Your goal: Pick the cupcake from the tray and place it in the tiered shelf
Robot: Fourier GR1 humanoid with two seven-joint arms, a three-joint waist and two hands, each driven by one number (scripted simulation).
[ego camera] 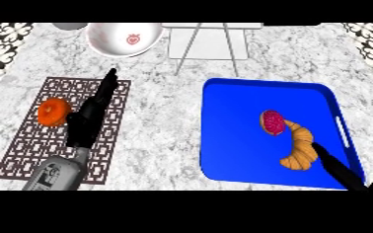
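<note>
So the cupcake (273,122) is sitting on the blue tray (241,128), a bit right of the tray's middle, and it looks tipped on its side with the pink frosted face showing. A croissant (300,150) lies right against it, curling away toward the lower right, so that side is pretty much blocked.

My guess on handling: it's light, soft and squishy on top, with a firmer wrapper part underneath. I'd take hold across the sides of the base, coming in from the upper left where the tray is bare, and keep off the frosting since that would smear or crush. Being round and tipped over, it could roll if nudged.

The right hand (336,168) shows at the lower right over the tray edge, its fingers straight and together, pointing toward the croissant and holding nothing. The left hand (91,111) rests over the patterned mat (109,158) on the left of the surface, fingers straight too, beside an orange (54,112).

The tiered shelf (207,42) stands at the back, above the tray.
</note>
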